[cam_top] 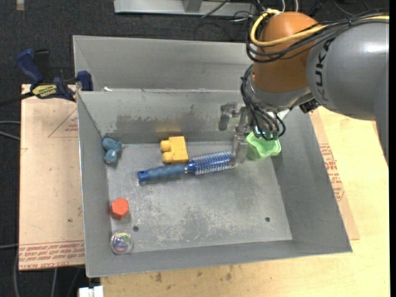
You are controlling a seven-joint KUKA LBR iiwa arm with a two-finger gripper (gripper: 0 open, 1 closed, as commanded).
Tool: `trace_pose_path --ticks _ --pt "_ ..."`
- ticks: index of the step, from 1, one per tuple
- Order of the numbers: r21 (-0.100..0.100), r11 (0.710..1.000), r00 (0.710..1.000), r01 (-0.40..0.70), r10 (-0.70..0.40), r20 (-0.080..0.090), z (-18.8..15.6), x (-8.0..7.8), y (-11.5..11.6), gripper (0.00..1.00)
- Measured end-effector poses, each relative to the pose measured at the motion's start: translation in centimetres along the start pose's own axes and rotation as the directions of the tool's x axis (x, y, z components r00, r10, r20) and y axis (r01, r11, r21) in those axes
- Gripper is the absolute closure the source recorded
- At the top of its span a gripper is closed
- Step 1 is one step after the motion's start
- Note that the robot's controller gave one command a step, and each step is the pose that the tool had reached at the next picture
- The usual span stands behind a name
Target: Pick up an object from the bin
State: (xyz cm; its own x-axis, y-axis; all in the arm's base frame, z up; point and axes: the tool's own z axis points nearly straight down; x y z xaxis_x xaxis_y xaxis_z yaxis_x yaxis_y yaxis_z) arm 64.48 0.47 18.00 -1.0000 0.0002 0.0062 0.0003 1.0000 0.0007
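My gripper (239, 155) hangs low at the right of the bin, under the orange wrist cover. Its tip stands right at the bristled end of a blue brush (185, 168) that lies across the middle of the bin floor, handle pointing left. A bright green, lumpy plastic piece (265, 147) lies just to the right of the gripper, touching or nearly touching it, and is partly hidden by the wrist cables. A yellow block (174, 149) rests just behind the brush.
A blue-grey lump (112, 150) lies at the left wall. An orange-red cap (119, 208) and a small shiny ball (121, 242) sit in the front left corner. The sloping bin walls close in around the floor.
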Motion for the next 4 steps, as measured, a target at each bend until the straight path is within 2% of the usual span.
trace_pose_path --ticks 1,2,3,4 --pt "-0.001 1.000 1.000 0.011 -0.011 -0.001 11.5 2.7 2.1 0.00" --pt "-0.002 1.000 1.000 -0.019 0.019 0.011 7.8 3.0 2.9 0.00" --pt "-0.002 0.997 0.997 -0.071 0.071 0.009 7.7 2.7 2.5 0.00" --pt "-0.002 0.990 0.990 -0.138 0.138 0.005 11.2 2.1 3.2 0.00"
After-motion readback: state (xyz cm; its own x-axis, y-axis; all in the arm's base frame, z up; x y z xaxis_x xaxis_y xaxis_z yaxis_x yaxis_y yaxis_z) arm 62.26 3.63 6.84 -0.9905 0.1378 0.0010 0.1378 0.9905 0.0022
